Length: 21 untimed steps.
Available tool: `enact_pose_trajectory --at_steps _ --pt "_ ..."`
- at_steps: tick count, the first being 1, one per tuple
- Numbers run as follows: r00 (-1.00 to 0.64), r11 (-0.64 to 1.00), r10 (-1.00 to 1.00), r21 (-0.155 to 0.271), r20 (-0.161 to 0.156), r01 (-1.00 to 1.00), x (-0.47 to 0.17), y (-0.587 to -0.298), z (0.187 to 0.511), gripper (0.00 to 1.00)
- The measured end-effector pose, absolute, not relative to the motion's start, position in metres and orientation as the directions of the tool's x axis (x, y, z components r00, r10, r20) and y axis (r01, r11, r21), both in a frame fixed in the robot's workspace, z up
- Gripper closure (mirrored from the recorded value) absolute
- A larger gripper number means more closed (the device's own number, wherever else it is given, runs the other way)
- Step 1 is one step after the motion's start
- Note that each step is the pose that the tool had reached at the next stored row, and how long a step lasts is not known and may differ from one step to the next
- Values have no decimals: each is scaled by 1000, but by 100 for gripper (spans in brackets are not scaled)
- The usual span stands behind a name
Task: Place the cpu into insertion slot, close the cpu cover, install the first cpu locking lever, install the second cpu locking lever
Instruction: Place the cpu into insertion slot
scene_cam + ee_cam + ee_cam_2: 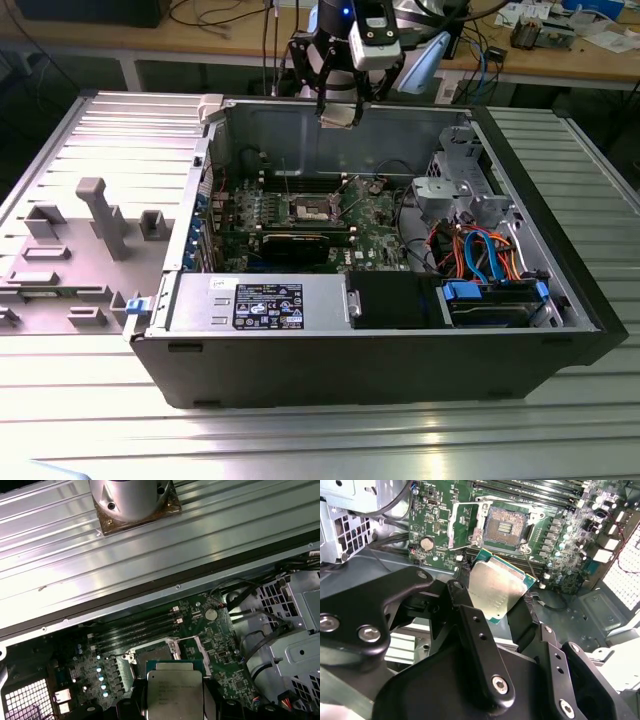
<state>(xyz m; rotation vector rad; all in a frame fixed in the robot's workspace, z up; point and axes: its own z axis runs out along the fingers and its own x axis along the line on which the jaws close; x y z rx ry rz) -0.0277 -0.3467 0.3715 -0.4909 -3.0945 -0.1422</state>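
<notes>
My gripper [339, 110] hangs above the back of the open computer case [190, 375], shut on the cpu [340, 116]. In the second wrist view the cpu [497, 592], a silver-grey square on a green edge, sits tilted between the black fingers [459, 594]. Beyond it lies the insertion slot [505, 527], its dark pin field bare, with the cpu cover [481, 517] swung open beside it. A thin wire lever [532, 567] stands free by the slot's corner. In the first wrist view the cpu [174, 692] hides part of the insertion slot [152, 655]. In the exterior view the slot [310, 208] lies well below the gripper.
A labelled silver-grey power supply [270, 305] runs along the case's near wall. A metal drive cage [455, 190] and orange and blue cables [480, 250] fill the exterior view's right. Long memory slots [535, 490] flank the socket. Grey fixtures [100, 215] stand on the ribbed table.
</notes>
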Motion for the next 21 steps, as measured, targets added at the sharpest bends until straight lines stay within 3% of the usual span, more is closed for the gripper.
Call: enact_pose_trajectory --at_steps 21 --pt "-906 902 423 89 19 423 -28 -347 371 45"
